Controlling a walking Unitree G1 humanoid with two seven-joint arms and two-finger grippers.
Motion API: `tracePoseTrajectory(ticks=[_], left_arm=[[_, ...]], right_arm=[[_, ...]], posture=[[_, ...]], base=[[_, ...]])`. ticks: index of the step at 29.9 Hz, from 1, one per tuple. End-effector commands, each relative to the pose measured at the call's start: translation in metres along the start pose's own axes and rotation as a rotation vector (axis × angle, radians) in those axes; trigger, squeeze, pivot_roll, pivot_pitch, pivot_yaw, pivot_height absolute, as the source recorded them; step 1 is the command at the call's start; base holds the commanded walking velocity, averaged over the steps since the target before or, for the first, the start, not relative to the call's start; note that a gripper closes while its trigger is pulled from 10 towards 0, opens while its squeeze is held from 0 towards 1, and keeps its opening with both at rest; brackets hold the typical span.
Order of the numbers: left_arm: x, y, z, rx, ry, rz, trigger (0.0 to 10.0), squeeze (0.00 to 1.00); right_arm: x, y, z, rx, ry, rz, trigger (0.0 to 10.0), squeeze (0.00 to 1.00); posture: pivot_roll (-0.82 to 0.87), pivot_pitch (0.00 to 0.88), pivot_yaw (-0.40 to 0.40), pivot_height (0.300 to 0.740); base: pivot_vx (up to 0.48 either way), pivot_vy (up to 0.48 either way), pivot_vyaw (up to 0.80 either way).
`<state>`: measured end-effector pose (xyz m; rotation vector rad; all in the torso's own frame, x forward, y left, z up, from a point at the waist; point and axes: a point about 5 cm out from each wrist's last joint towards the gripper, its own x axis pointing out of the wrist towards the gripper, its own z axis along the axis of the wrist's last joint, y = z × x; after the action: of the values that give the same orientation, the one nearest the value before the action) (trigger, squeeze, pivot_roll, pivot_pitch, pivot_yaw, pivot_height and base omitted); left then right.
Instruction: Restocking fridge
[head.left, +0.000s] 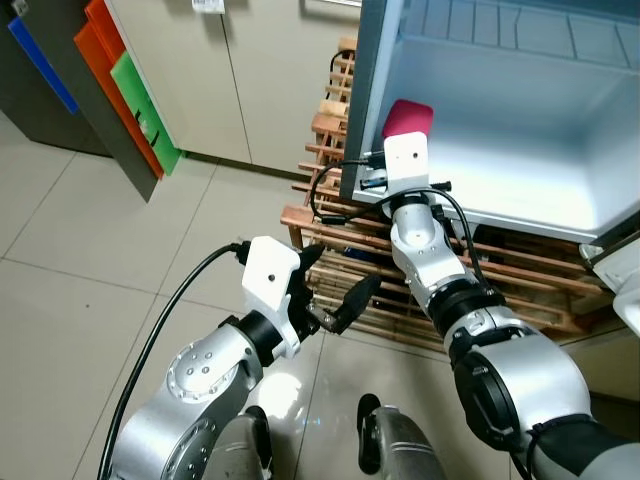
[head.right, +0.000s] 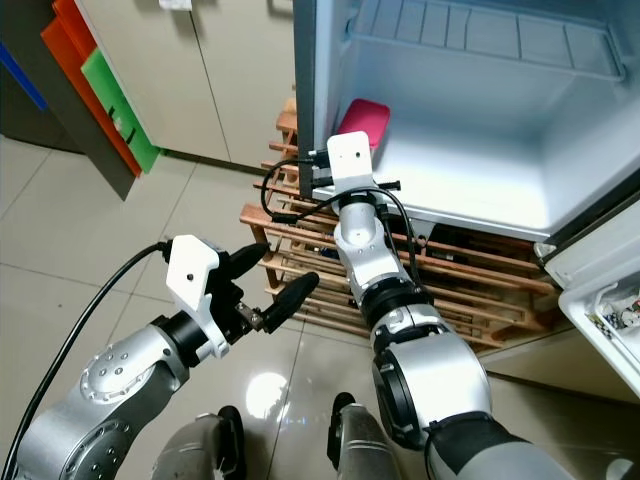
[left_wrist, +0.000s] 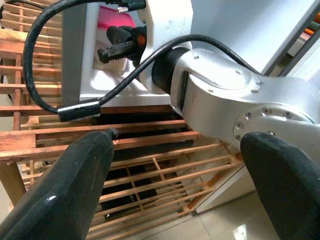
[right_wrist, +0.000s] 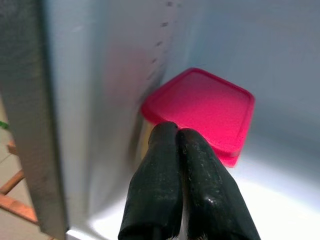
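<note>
A clear box (right_wrist: 205, 112) with a flat pink lid sits on the floor of the open fridge (head.right: 500, 170), tucked into the near left corner against the left inner wall. The right claw (right_wrist: 179, 145) reaches in over the front lip, and the box lies straight ahead of its tips, along the line in which the fingers point. In the right wrist view the tips overlap the box's near edge, though whether they touch it or stop just short cannot be told. The two fingers are pressed together with nothing between them, so the box is not held. The box looks roughly square from above, with no clear long axis, and one corner is turned toward the claw. The right arm is much the nearer of the two. The left claw (head.left: 335, 290) hangs low over the tiled floor (head.left: 80, 230), well apart from the fridge, in front of the wooden pallet (head.left: 520, 275) the fridge stands on. Its fingers are spread wide and hold nothing. By the look of it the box is already placed inside, and the right arm's next move would be either a small push deeper or a straight pull back out past the left wall.
</note>
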<state>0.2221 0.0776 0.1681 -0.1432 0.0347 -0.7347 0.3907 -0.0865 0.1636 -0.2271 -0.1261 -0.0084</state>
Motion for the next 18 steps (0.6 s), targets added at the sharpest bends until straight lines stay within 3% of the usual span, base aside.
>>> tracePoseTrajectory(ticks=[1,5,11,15,16,18], left_arm=[[0.004,0.0,-0.001,0.003,-0.012,0.006,10.0,0.0],[0.008,0.002,-0.004,-0.003,-0.017,0.007,10.0,0.0],[0.02,0.003,-0.01,-0.04,-0.034,0.015,10.0,0.0],[0.038,0.012,-0.013,-0.044,-0.045,0.056,10.0,0.0],[0.048,0.023,-0.011,-0.057,-0.064,0.113,10.0,0.0],[0.054,0.032,-0.009,-0.054,-0.08,0.159,10.0,0.0]], right_arm=[[-0.008,-0.008,-0.013,0.016,0.002,-0.005,10.0,0.0],[-0.024,-0.024,-0.033,-0.008,0.012,0.01,10.0,0.0],[-0.078,-0.06,-0.058,-0.069,0.039,0.028,10.0,0.0],[-0.099,-0.08,-0.057,-0.085,0.043,-0.018,10.0,0.0],[-0.112,-0.092,-0.046,-0.044,0.005,-0.066,10.0,0.0],[-0.121,-0.099,-0.034,0.002,-0.021,-0.095,10.0,0.0]], posture=[[0.07,0.247,-0.036,0.74],[0.03,0.212,-0.036,0.74],[-0.07,0.106,-0.013,0.74],[-0.15,0.039,0.017,0.74],[-0.18,0.009,0.031,0.74],[-0.2,0.0,0.034,0.74]], base=[[0.0,0.0,0.0],[0.0,0.0,0.0],[0.0,0.0,0.0],[0.0,0.0,0.0],[0.0,0.0,0.0],[0.0,0.0,0.0]])
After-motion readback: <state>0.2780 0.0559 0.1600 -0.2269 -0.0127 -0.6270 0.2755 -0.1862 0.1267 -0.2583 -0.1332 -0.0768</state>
